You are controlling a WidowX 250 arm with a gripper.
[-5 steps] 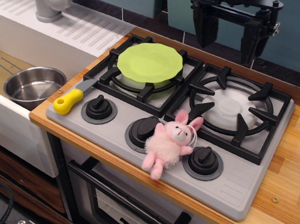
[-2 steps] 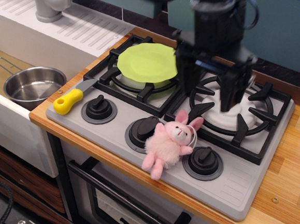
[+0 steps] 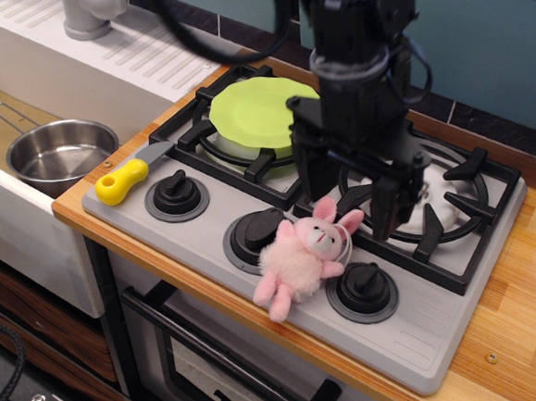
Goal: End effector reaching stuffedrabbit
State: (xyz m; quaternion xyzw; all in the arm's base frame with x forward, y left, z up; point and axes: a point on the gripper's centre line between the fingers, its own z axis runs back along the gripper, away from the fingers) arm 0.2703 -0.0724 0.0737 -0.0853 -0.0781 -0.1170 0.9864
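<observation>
The stuffed rabbit (image 3: 301,255) is pale pink with darker pink ears and a white face. It lies on the grey stove front between two black knobs, head toward the burners. My black gripper (image 3: 349,210) hangs from a bulky black arm just above and behind the rabbit's head. Its two fingers (image 3: 385,212) are spread wide, one on each side of the ears. Nothing is between them. It is close to the rabbit but apart from it.
A light green plate (image 3: 266,112) sits on the left burner. A yellow-handled knife (image 3: 127,177) lies at the stove's left front corner. A steel pot (image 3: 60,152) stands in the sink at left. Black knobs (image 3: 364,283) line the stove front. The wooden counter (image 3: 520,304) is at right.
The arm has come down from the back wall and toward the front left. The open gripper now hangs right over the rabbit's head. The rabbit has not moved.
</observation>
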